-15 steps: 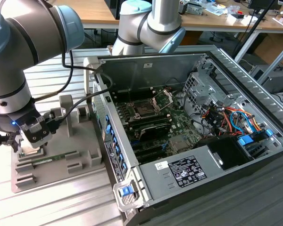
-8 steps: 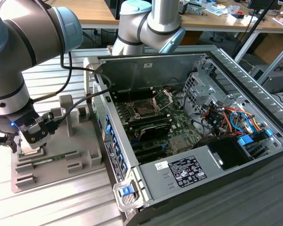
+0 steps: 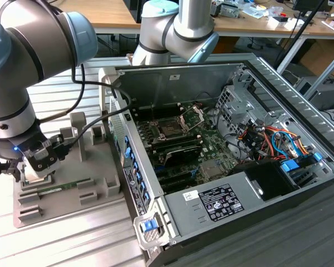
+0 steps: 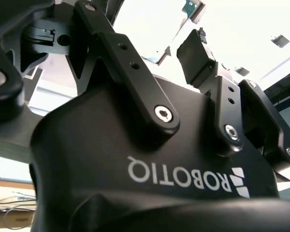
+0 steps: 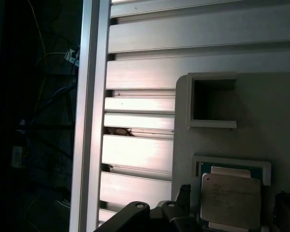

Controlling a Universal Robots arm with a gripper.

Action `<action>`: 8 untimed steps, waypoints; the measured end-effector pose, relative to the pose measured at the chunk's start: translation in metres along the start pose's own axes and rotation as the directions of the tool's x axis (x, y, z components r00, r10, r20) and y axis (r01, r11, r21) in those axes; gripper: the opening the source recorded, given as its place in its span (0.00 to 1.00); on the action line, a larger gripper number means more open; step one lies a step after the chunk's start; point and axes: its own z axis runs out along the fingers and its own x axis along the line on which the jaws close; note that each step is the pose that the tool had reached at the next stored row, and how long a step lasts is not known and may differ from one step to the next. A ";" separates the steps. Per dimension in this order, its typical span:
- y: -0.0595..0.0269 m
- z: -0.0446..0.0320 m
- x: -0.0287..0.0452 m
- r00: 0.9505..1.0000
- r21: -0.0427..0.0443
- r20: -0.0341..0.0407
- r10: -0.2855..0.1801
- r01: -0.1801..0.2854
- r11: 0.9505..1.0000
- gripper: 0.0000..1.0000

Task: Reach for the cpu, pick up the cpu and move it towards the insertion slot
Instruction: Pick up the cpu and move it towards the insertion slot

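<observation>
Silver arm [image 3: 16,72] w/ blue-grey caps [image 3: 82,33], blk cable [image 3: 94,83], blk jaws.

In the first wrist view a frame edge cuts off one side of the cpu [image 5: 230,199]. The tool [image 5: 232,212] shows there only as two dark fingers [image 5: 182,195], one on either side of the chip with gaps between, and their ends are cut off too. In the exterior view the wrist [image 3: 16,139] at nine o'clock partly covers the chip's seat on the grey fixture [image 3: 72,189]. The insertion slot [image 3: 171,129], toward three o'clock from the fixture, is too small for its inside to be told. The computer case [image 3: 211,211] runs out of frame at six o'clock.
</observation>
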 end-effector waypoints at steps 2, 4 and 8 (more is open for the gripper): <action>-0.0001 0.0017 0.0000 1.000 0.000 0.000 0.000 0.000 1.000 0.72; -0.0001 0.0028 0.0000 1.000 0.000 0.000 0.000 0.000 1.000 0.72; -0.0001 0.0035 0.0000 1.000 0.000 0.000 0.000 0.000 1.000 0.72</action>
